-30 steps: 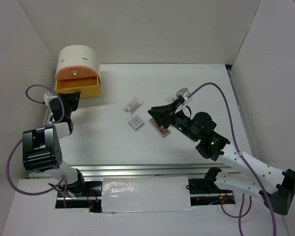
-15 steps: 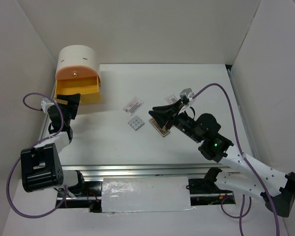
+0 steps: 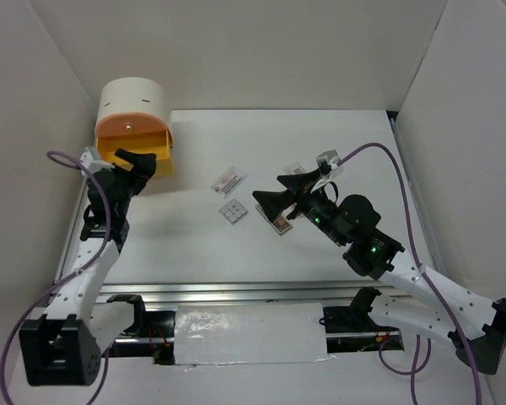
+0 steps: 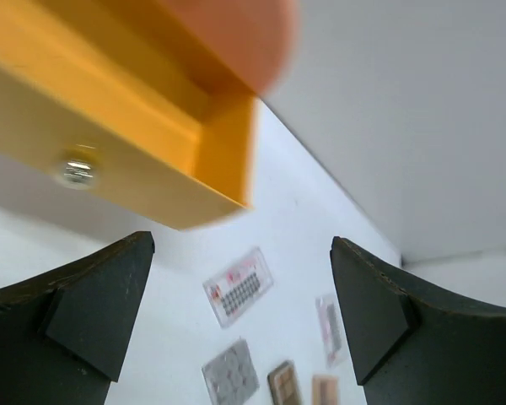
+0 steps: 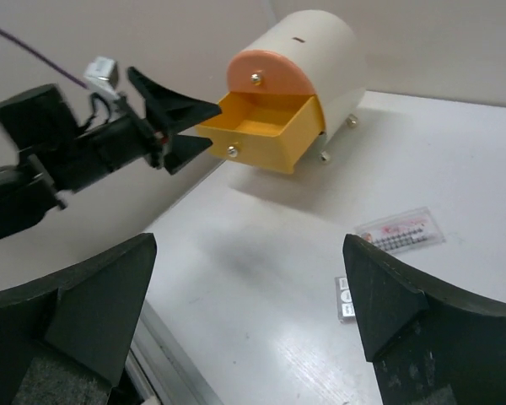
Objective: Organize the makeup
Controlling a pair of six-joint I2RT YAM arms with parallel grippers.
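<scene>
While both arms are free, I'm sizing up the makeup. It lies mid-worktop (image 3: 346, 135), well apart from the drawer box (image 3: 135, 105). The printed sachet (image 3: 229, 180) is farthest back, with the white square palette (image 3: 233, 211) just nearer me. The brown palette (image 3: 279, 224) sits right beside the right claw (image 3: 270, 187).

Everything looks light and flat. I judge the palettes stiff but flush to the surface, with only thin edges to catch. I'd pinch across a short side, fingertips pressed down on the worktop. The sachet looks like slick, floppy film that may buckle or slide, so I'd take it near a corner.

The left claw (image 3: 139, 162) is spread wide and empty at the open yellow drawer (image 3: 137, 152). The right claw is spread too, pinching nothing.

From overhead I get the layout, but the right claw covers part of the brown palette. The left wrist view adds a second brown palette (image 4: 325, 391) and a second sachet (image 4: 329, 325). The right wrist view looks into the yellow drawer, where I see nothing lying, but shows neither brown palette.
</scene>
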